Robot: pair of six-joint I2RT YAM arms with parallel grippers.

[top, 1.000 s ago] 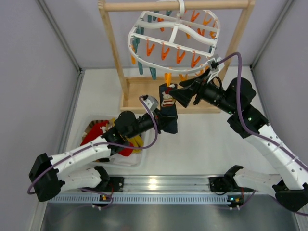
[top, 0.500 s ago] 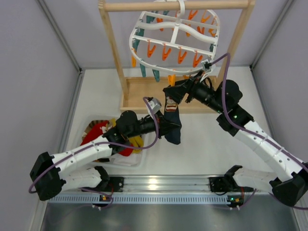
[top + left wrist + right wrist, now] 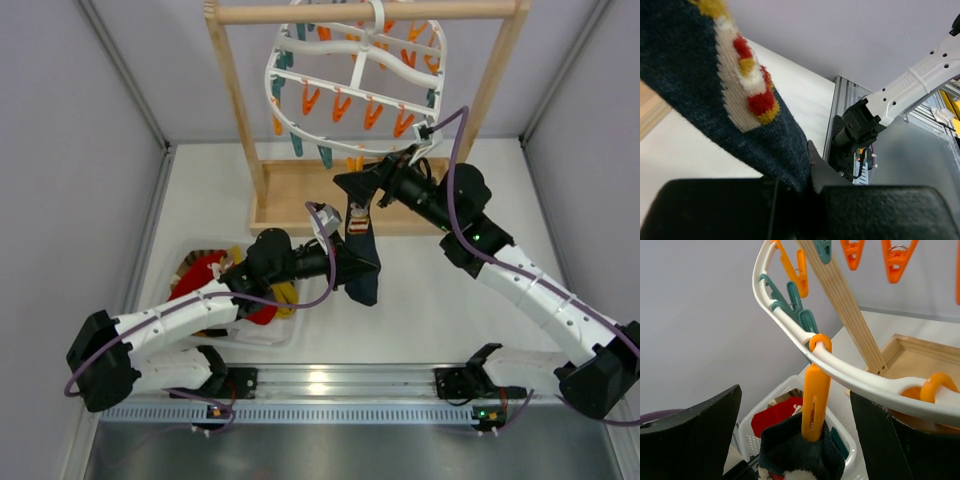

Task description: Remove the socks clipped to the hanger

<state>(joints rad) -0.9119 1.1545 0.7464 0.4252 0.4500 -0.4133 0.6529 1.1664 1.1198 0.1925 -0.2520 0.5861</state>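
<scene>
A navy sock [image 3: 362, 250] with a white, red and yellow band hangs from an orange clip [image 3: 356, 166] on the near rim of the white hanger [image 3: 290, 52]. My left gripper [image 3: 347, 268] is shut on the sock's lower end; in the left wrist view the sock [image 3: 740, 105] runs down into the closed gripper [image 3: 807, 176]. My right gripper [image 3: 358, 188] is open, one finger on each side of that clip. In the right wrist view the clip [image 3: 812, 402] grips the sock's cuff [image 3: 790, 452] under the hanger ring [image 3: 850, 372], between the open gripper [image 3: 797, 400].
The hanger hangs from a light wooden rack [image 3: 235, 90] with a tray-like base [image 3: 290, 195]. A white basket [image 3: 262, 337] at the left holds red and yellow socks [image 3: 200, 275]. Grey walls close in both sides. A metal rail [image 3: 340, 380] runs along the near edge.
My right gripper has moved left and down to straddle the orange clip. The hanger has swung slightly left. My left gripper has shifted a little right and nearer, still holding the sock.
</scene>
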